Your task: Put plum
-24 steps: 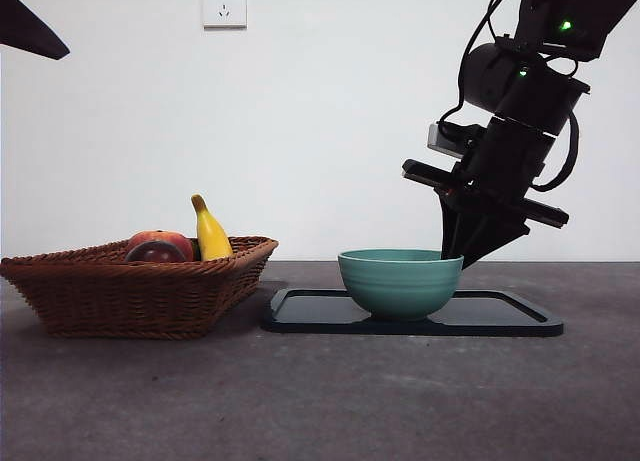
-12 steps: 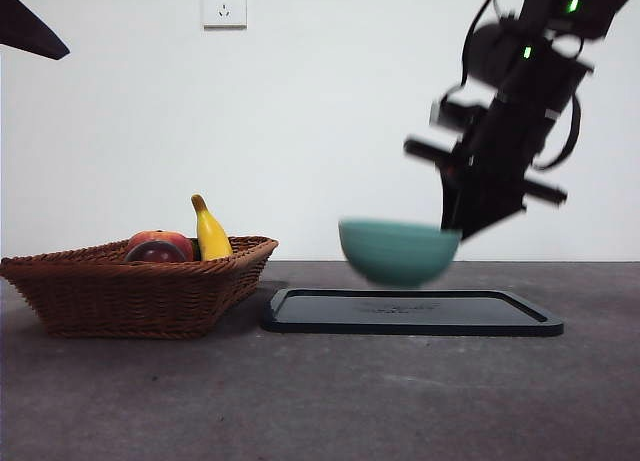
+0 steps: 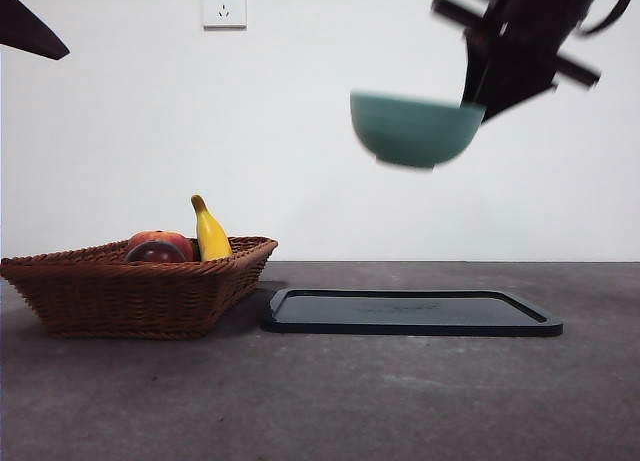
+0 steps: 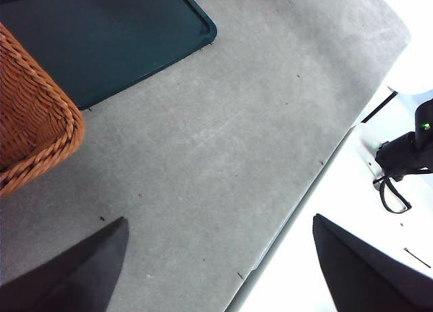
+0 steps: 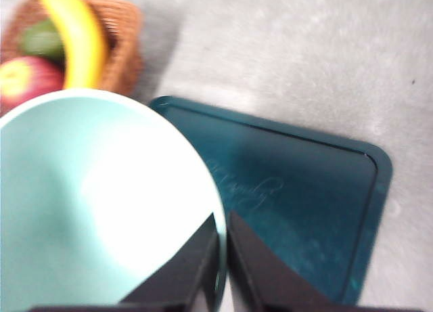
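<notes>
Right pincer (image 3: 478, 99) clamped on the rim of the teal bowl (image 3: 415, 129), held high in the air above the dark tray (image 3: 412, 312) on the bench (image 3: 330, 401). Plum (image 3: 156, 252) lying in the wicker basket (image 3: 130, 291), just beside the red-orange peach (image 3: 163, 240) and the upright banana (image 3: 209, 231). Left pincer (image 4: 216, 258) hanging above the bench edge near the basket corner, jaws wide apart and holding nothing.

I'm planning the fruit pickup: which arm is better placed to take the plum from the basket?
Probably left: its open gripper hangs free beside the basket holding the plum, while the right gripper is shut on the raised bowl.
</notes>
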